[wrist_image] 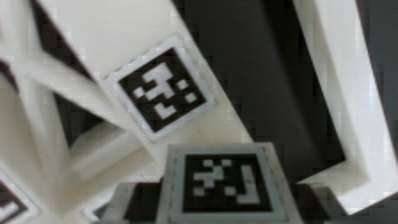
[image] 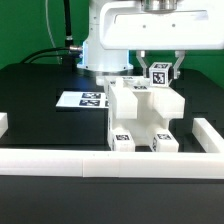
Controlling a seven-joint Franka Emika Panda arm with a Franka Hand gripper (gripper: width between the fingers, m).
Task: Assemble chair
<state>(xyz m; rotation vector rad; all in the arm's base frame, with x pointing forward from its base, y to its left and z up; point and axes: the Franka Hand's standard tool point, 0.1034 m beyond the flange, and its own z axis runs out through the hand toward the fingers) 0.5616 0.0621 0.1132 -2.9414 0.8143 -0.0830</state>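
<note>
Quick look from my end. The chair (image: 145, 112) is a chunky, blocky white plastic body, matte with squared-off edges. It stands on the black counter (image: 40, 125), roughly in the middle and just behind the front border rail (image: 100, 163). Two stubby feet (image: 122, 141) poke out toward the rail, each with a little black-and-white square tag on its face. The rail itself is plain, long and white, with short raised ends at both sides.

My claw (image: 159, 68) hangs right over the top of the chair. Its two fingers (image: 141, 65) straddle a small top block (image: 158, 76) that has a tag on its front. The gap is narrow, about the width of that block. The pads are pressing on it, not just sitting beside it.

The wrist view is super close and a bit blurry. It shows slanted smooth white bars with dark gaps between them, one tilted tag (wrist_image: 169, 90) on a bar face, and a second tag (wrist_image: 222, 180) on a greyish square face nearer the camera.

The marker board (image: 82, 100) lies flat and thin on the counter, on the exterior view's left of the chair, close to it.
</note>
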